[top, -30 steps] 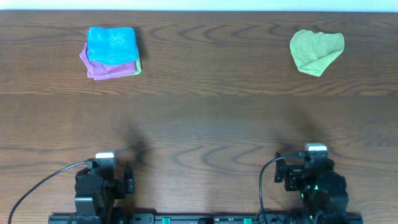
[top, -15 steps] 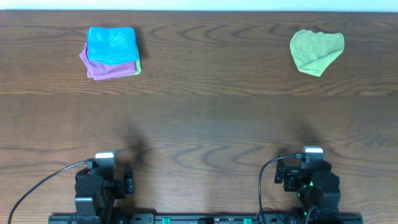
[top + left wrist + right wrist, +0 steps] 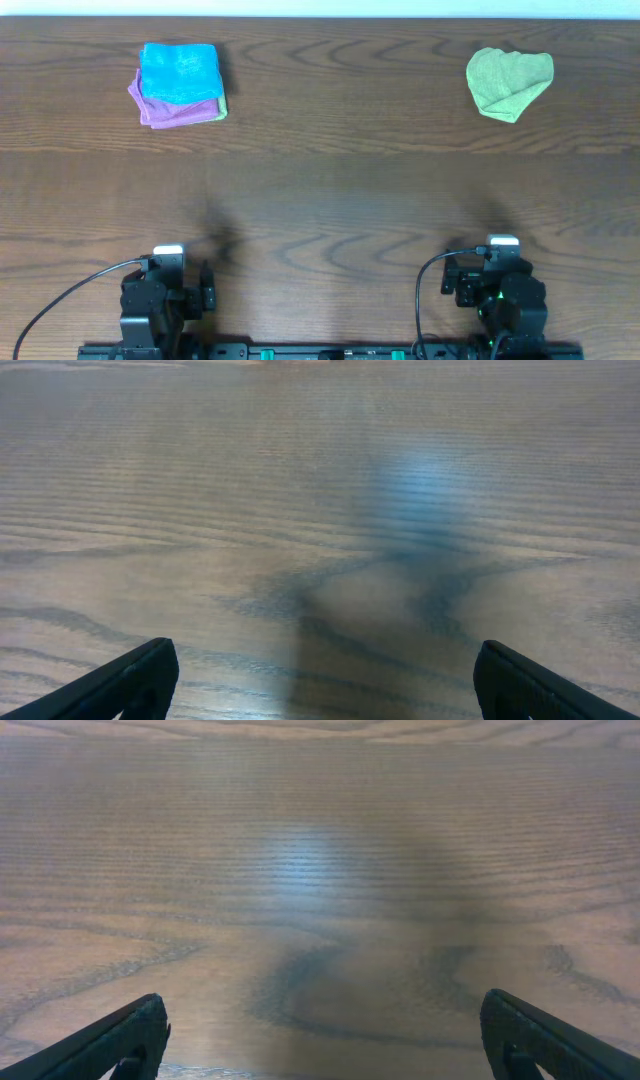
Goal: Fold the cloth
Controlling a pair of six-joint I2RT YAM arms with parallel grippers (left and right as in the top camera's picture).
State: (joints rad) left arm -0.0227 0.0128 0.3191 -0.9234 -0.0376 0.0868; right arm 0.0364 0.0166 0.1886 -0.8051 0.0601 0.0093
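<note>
Nearest to me, the two arms sit folded back at the near edge of the table (image 3: 330, 200), their bases cut off by the bottom of the overhead view. From above, the left arm (image 3: 160, 298) and right arm (image 3: 505, 298) are dark lumps, and I can't pick out the fingers there. The wrist cameras settle it: the left claw (image 3: 325, 670) has its fingers spread wide, with only the dark tips (image 3: 135, 678) poking in at the bottom corners and nothing but bare wood between them. The right claw (image 3: 322, 1025) is the same, spread apart and holding nothing, fingertips (image 3: 125, 1035) clipped by the lower edge. Both wrist views show only blurred wood grain with a pale glare patch; none of the cloths shows in them.

The middle of the table is plain dark wood.

At the far left lies the cloth (image 3: 180, 72), sky-blue and folded into a rough square, resting on top of a pink-purple cloth (image 3: 160, 112) that sticks out at the left and near sides. A lime-green sliver (image 3: 223, 106) peeks out at the stack's right edge; I can't tell what it belongs to. Well apart, at the far right, a green cloth (image 3: 508, 82) lies crumpled alone.
</note>
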